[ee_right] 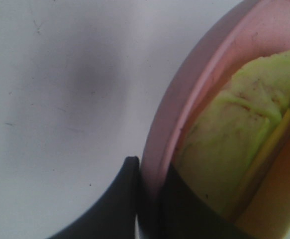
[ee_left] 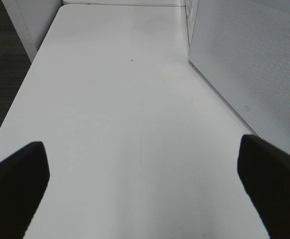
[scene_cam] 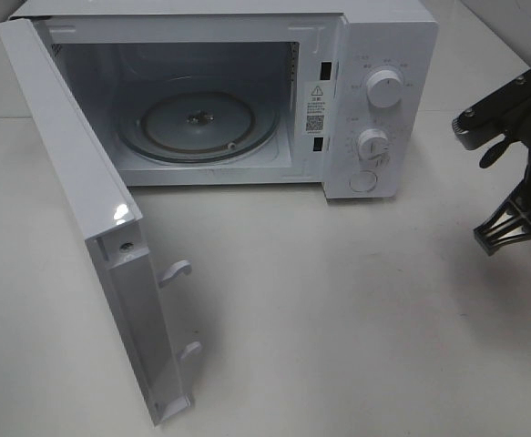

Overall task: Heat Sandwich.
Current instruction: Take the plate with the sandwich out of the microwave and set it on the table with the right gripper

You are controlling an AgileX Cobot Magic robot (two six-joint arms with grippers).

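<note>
Closest to the lens in the right wrist view are the right gripper's (ee_right: 147,199) two dark fingers (ee_right: 110,204), clenched on the rim of the pink plate (ee_right: 184,99): one finger sits outside the rim, the other inside it, against the food. Pinching the edge this way looks meant to carry plate and food together without squeezing the food itself. The sandwich (ee_right: 234,134), pale yellow-green with a yellow layer showing at its side, lies in the plate just beyond the inner finger; only part of it is in view. One plate and one sandwich can be counted.

In the high view neither plate nor sandwich shows; only the right arm's dark wrist hardware appears at the far right edge, well apart from the microwave (scene_cam: 374,55).

The left gripper (ee_left: 145,189) has its two fingers (ee_left: 15,174) spread wide and released, with nothing but bare counter (ee_left: 125,99) between them. The microwave's white side panel stands beyond one finger, so this arm seems parked clear of the doorway.

The single microwave has its door (scene_cam: 74,209) swung fully open, the glass turntable (scene_cam: 201,123) empty, ready to receive the plate. Two knobs (scene_cam: 383,88) and one round button sit on its panel, and two latch hooks stick out from the door's edge.
</note>
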